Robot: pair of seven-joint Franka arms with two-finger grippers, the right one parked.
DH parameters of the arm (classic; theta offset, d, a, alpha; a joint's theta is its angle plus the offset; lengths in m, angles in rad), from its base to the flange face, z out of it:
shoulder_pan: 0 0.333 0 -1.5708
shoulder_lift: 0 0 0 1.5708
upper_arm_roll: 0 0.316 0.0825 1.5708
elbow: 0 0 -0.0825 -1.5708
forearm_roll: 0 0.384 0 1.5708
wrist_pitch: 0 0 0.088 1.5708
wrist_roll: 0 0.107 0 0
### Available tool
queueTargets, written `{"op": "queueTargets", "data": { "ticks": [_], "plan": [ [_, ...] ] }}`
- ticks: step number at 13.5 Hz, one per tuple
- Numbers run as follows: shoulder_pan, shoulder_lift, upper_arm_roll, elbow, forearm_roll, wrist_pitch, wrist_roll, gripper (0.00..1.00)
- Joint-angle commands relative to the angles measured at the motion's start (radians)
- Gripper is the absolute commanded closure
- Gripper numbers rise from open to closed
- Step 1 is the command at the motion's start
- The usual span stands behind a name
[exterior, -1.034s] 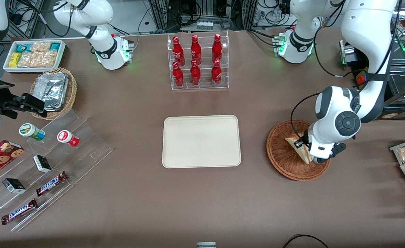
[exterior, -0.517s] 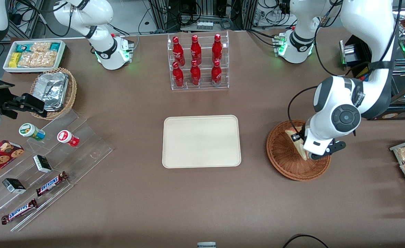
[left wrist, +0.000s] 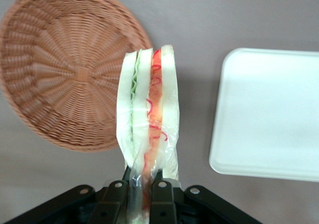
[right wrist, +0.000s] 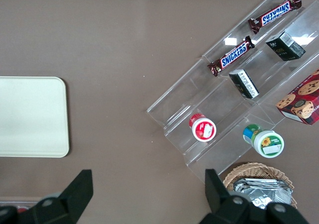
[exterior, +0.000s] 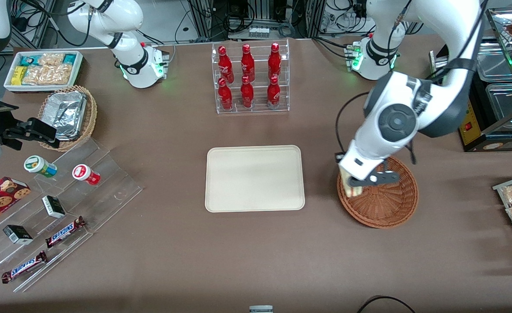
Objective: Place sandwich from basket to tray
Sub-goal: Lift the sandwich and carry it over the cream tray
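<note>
The cream tray (exterior: pixel 255 178) lies flat and bare at the middle of the table; just beside it, toward the working arm's end, sits the reddish-brown wicker basket (exterior: pixel 382 208), with nothing left inside it; above the basket's tray-side rim hangs the left gripper (exterior: pixel 355 184), its fingers (left wrist: pixel 160 194) pinched on the sandwich (exterior: pixel 350 186), which is lifted clear of the weave and not yet over the tray; the wrist view shows the same sandwich (left wrist: pixel 148 117) held by one narrow end, its white bread, green leaf and red-orange filling standing on edge inside a thin clear wrap, with the basket (left wrist: pixel 65 69) to one side and the tray (left wrist: pixel 271 114) to the other.

The wedge looks light and soft; the bread would likely crush under a hard squeeze, and the glossy wrap may slip, so a gentle pinch across the flat bread faces near the thicker part seems safest; held at the tip as it is, it may sag or swing in transit, so a slow carry and a low release onto the tray would suit it.
</note>
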Motion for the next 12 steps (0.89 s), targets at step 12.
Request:
{"op": "queueTargets", "data": {
  "ticks": [12],
  "plan": [
    [-0.116,0.327,-0.138,0.174,0.097,0.132,-0.098,1.00]
  ]
}}
